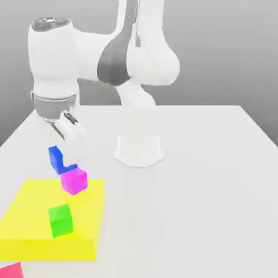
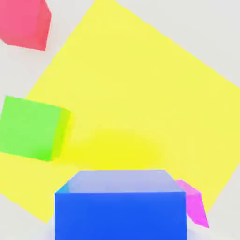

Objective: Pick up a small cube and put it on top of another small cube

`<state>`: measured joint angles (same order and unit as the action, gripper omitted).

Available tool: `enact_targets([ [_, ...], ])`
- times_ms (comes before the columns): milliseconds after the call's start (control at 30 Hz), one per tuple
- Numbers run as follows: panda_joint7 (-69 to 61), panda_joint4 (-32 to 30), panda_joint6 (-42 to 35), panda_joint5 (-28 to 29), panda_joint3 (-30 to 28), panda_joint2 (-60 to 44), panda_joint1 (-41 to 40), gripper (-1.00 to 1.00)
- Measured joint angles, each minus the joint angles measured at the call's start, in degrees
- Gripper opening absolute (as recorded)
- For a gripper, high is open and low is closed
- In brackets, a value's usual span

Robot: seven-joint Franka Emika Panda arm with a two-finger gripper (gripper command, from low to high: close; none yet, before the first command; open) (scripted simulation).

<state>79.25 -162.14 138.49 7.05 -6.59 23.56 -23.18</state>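
Near the desk's edge at the exterior view's left, the gripper hangs just under the white arm, w/ its fingers squeezed tight on the small blue cube. That cube is up in the air, off the desk, a bit tilted. In the hand view the blue cube looks big and close.

The pink cube sits just below and beside the blue one, at the far edge of the flat yellow block, near that block's far corner on the exterior view's right. From the exterior view I can't tell if blue and pink touch. In the hand view the pink cube peeks out from behind the blue one.

The green cube sits on top of the yellow block, at its near edge, well apart from the pink one. The red cube sits on the desk just beside the yellow block's near edge, at the desk's near corner on the exterior view's left.
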Motion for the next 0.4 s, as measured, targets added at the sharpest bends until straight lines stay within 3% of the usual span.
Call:
enact_targets([
  [100,-1.2,-3.9,-0.2,-0.9,-1.7,4.3,-1.2,-1.00],
  [267,-1.8,-6.6,10.8,-1.4,-2.3,-4.0,-1.4,-1.00],
  [300,-1.9,-6.9,12.7,-1.4,-2.4,-5.6,-1.4,1.00],
  [400,-1.9,-6.9,12.7,-1.4,-2.4,-5.6,-1.4,1.00],
])
